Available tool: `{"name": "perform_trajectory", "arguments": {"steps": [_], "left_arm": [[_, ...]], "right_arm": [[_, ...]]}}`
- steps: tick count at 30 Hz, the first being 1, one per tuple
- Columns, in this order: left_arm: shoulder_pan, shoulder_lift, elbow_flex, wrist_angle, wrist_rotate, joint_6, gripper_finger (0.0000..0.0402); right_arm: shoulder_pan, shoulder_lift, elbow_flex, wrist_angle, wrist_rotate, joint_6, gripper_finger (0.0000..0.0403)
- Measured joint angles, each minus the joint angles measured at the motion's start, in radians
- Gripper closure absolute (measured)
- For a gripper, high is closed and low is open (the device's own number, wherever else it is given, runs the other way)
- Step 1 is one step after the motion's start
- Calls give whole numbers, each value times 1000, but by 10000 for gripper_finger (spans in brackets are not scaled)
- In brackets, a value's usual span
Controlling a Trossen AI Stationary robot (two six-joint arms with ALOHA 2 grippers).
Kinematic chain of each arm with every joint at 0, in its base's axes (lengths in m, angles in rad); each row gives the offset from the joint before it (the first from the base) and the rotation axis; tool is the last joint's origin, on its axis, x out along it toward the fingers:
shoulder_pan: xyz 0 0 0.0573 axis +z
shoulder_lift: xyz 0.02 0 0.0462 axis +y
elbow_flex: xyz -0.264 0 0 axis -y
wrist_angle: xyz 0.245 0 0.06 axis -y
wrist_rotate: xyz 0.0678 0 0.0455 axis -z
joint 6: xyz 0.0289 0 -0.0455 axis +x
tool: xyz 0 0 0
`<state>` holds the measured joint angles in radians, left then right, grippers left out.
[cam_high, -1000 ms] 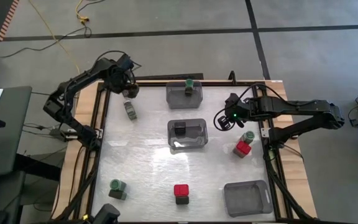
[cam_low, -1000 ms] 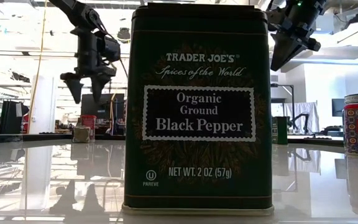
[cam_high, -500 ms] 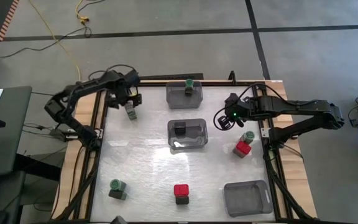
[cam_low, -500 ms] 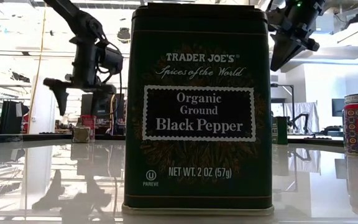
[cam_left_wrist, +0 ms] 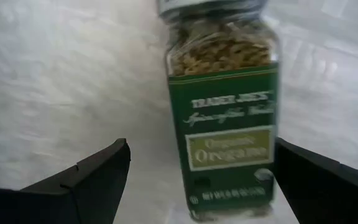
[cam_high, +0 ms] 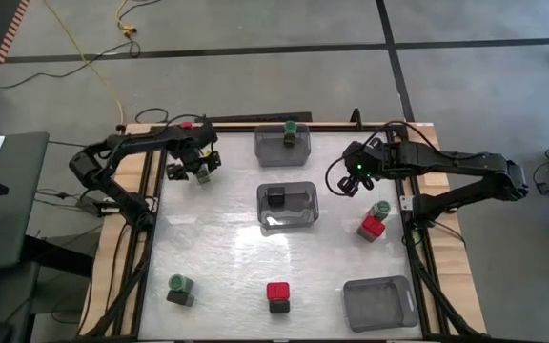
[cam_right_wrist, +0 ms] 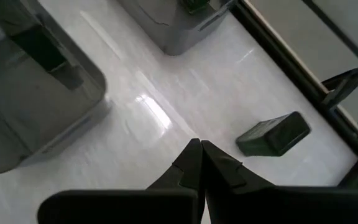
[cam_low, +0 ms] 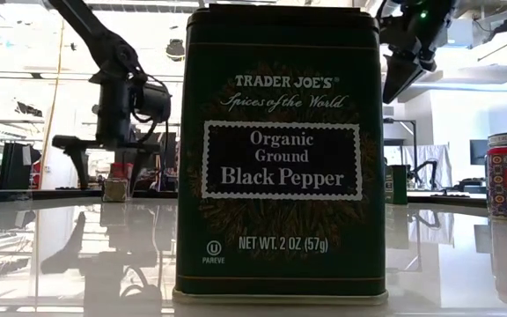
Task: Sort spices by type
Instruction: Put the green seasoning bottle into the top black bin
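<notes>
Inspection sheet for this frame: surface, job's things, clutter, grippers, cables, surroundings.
Surface: white table, glossy.
Job's things: oregano jar between the left gripper's fingers, not gripped; green-capped jar in the far bin; black tin in the middle bin; near bin holds nothing.
Clutter: other spice tins and jars loose on the table.
Grippers: left gripper open; right gripper shut, holding nothing.
Cables: yellow cord on floor.
Surroundings: grey floor.

From above I see the white table (cam_high: pixel 227 257) on a grey concrete floor (cam_high: pixel 255 24) crossed by dark seam lines. A yellow cable (cam_high: pixel 103 57) trails over the floor beyond the table's far left corner. Left of the table stands a dark desk (cam_high: pixel 8 200).
</notes>
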<state>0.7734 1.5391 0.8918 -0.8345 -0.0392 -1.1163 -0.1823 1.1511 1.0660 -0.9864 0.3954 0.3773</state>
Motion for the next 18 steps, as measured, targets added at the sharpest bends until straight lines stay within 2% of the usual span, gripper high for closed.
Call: {"name": "perform_trajectory", "arguments": {"steps": [4, 8, 12, 18], "left_arm": [[-9, 0, -37, 66, -18, -41, 44], [-19, 0, -57, 125, -31, -73, 74], [-29, 0, -61, 147, -62, -84, 120], [-47, 0, -61, 175, -115, -41, 210]], "right_arm": [[-36, 0, 0, 0, 0, -55, 367], [-75, 0, 0, 1, 0, -89, 367], [-106, 0, 0, 1, 0, -91, 367], [-129, 0, 0, 1, 0, -90, 367]]}}
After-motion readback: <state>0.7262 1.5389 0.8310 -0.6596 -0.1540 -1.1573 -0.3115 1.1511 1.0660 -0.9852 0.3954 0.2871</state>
